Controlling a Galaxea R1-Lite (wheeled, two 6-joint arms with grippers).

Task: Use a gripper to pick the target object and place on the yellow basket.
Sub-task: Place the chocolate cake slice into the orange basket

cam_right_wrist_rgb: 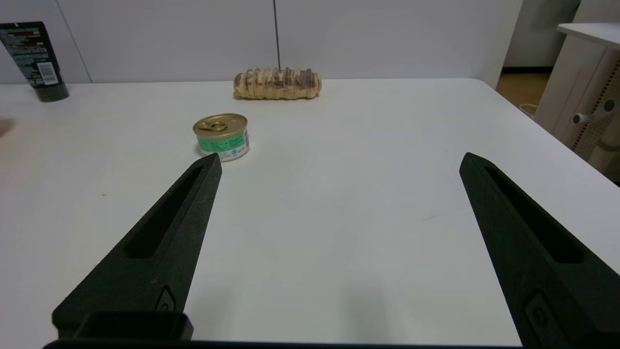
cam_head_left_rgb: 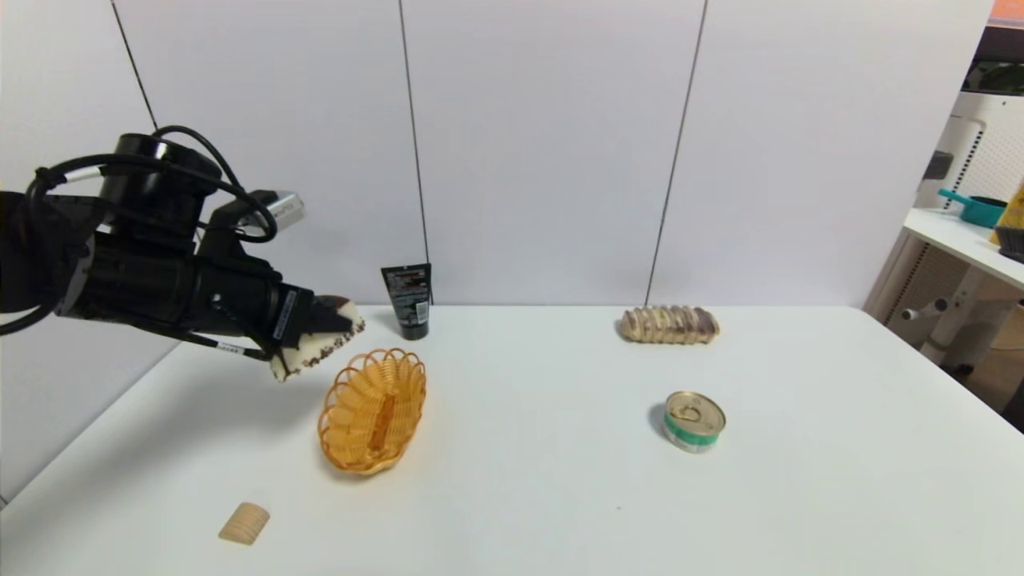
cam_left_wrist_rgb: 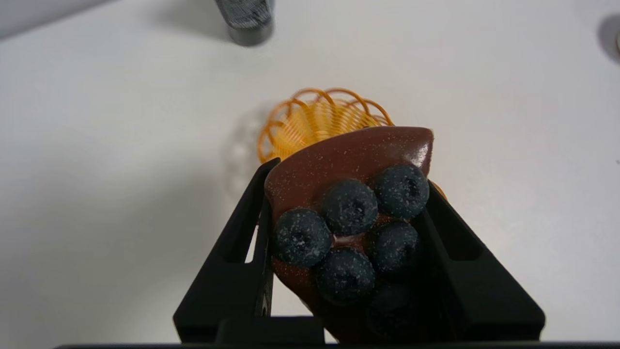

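while clamped on cake slice (cam_head_left_rgb: 318,342), left tool (cam_head_left_rgb: 324,324) hovers beside yellow basket (cam_head_left_rgb: 373,410); right tool (cam_right_wrist_rgb: 339,160) apart.

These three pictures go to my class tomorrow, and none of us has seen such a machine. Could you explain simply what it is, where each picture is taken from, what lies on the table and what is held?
It is a two-armed robot; each arm ends in a two-fingered claw. The wide picture comes from a camera on its head, the other two from cameras on its wrists.

In the head view the left gripper holds a cake slice in the air, beside the far end of the yellow basket. The left wrist view shows its dark berry-topped surface between the fingers, basket below.

The right gripper is open and empty above the white table.

Also on the table: a black tube, a bread loaf, a small tin and a tan ridged block.
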